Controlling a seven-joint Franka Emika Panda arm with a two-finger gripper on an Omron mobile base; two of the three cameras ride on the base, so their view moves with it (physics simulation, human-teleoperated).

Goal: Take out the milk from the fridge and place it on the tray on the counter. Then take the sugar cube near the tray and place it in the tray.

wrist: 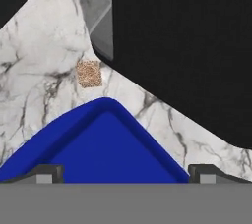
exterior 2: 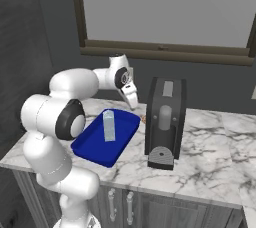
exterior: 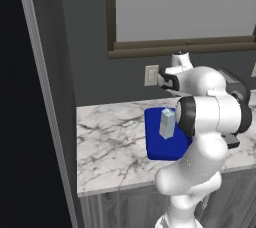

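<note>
The milk (exterior: 167,123) (exterior 2: 108,125) stands upright in the blue tray (exterior: 160,149) (exterior 2: 95,147) on the marble counter (exterior: 110,142). Nothing touches the carton. My gripper (exterior 2: 133,101) (wrist: 125,174) hangs open above the tray's far corner (wrist: 106,134), fingertips (wrist: 47,173) wide apart with nothing between them. The sugar cube (wrist: 89,73) (exterior 2: 143,119) lies on the counter just beyond that corner, between the tray and the coffee machine. The fridge (exterior: 55,72) rises dark at the far left of the left base view.
A tall black coffee machine (exterior 2: 165,122) (wrist: 187,46) stands right beside the tray and the cube. A framed window (exterior 2: 165,12) runs along the wall behind. Bare marble (exterior 2: 215,147) stretches right of the machine and left of the tray (exterior: 107,127).
</note>
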